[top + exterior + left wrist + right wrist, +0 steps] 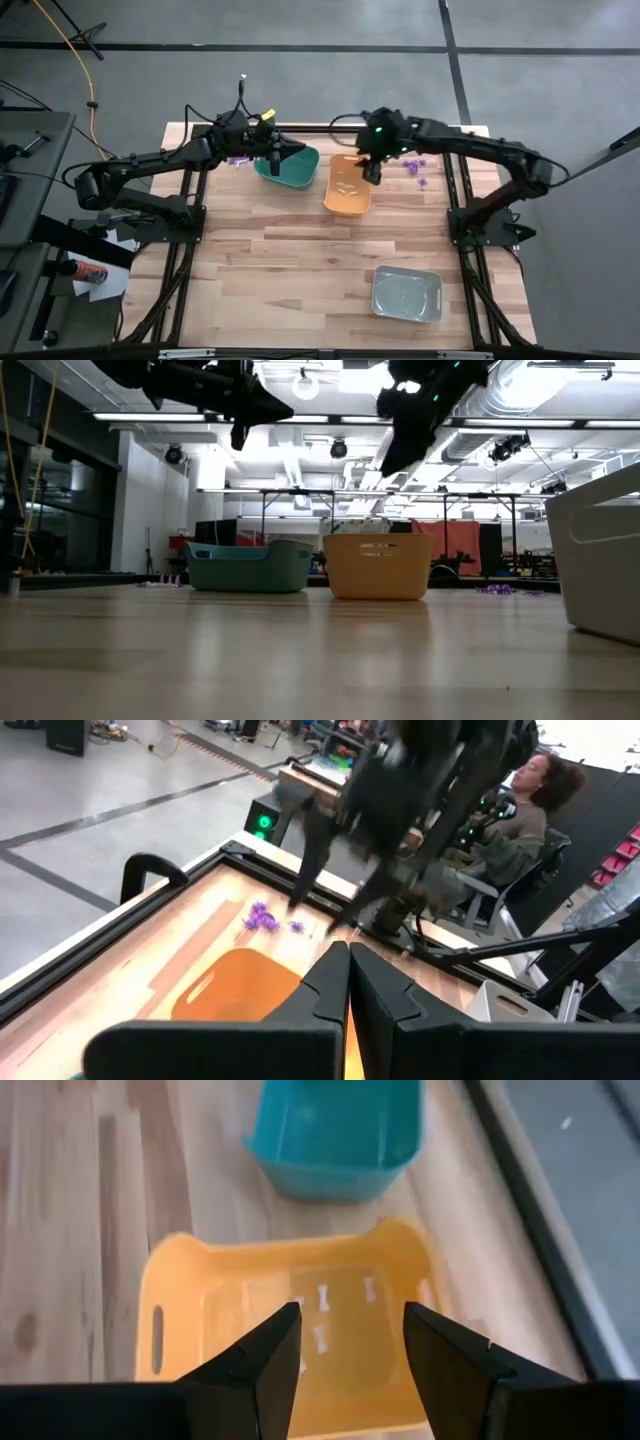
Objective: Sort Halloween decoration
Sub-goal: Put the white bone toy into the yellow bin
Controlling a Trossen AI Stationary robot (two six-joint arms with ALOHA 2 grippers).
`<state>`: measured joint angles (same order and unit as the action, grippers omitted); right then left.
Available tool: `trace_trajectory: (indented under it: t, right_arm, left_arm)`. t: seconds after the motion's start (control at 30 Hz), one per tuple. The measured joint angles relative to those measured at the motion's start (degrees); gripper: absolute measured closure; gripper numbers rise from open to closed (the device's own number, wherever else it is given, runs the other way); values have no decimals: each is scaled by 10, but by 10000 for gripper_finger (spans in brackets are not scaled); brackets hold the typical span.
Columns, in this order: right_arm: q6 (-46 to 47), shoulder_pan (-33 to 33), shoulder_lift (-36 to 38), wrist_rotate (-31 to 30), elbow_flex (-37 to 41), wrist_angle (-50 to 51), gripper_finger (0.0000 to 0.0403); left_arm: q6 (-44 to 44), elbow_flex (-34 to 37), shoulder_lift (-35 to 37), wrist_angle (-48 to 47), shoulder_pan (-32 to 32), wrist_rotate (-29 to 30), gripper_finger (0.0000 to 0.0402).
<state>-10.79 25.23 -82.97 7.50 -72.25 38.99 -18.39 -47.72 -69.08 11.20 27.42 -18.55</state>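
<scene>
The right gripper (345, 1350) hangs with fingers apart and empty over the orange bin (180, 1295); small white bones (323, 1296) lie directly below. The left gripper (347, 982), fingers together, hovers above the green bin (290, 168). Purple trinkets (415, 163) remain on the desk (300, 250) beyond the right fingers, so sorting looks partway done.

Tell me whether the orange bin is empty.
Not empty: the orange bin holds a few whitish bone-shaped trinkets on its floor, seen from the right wrist.
</scene>
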Motion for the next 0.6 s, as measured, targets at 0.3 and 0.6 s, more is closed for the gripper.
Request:
trace_trajectory:
  t: [0.3,0.6]
  right_arm:
    - [53,25,128,58,103,-130,231]
    - [278,-4,240,108,329,-536,231]
  left_arm:
    - [-7,0,0,-14,0,-4,401]
    - [38,0,34,-4,0,-40,401]
